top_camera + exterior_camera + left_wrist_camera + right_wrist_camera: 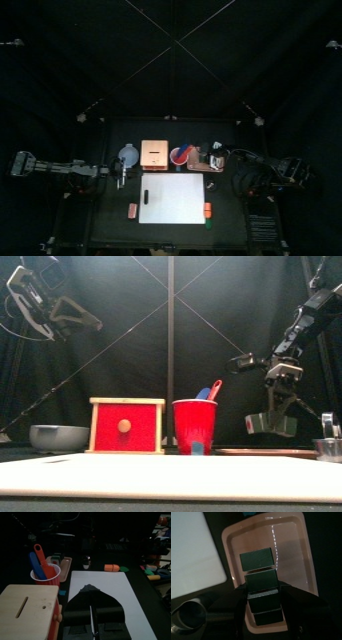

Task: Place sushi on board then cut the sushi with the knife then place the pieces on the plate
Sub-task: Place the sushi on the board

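The dark green sushi roll (258, 561) lies lengthwise over the pink tray (291, 542), several blocks in a row. My right gripper (264, 588) holds the roll's middle, with a jaw pressed against each side. In the front view this gripper (274, 428) hangs just above the tray (254, 452), at the table's right. The white board (174, 197) lies bare at the front middle. The red cup (195, 424) holds a blue knife (35, 564) and a red knife (41, 557). My left gripper (90, 591) is shut and empty, over the board's left edge (118, 180).
A wooden box (154, 152) with a red drawer front (126, 426) stands left of the cup. The blue-grey bowl (56, 437) is further left. A metal cutter (329, 446) stands at the far right. Small toy foods (132, 208) (207, 209) flank the board.
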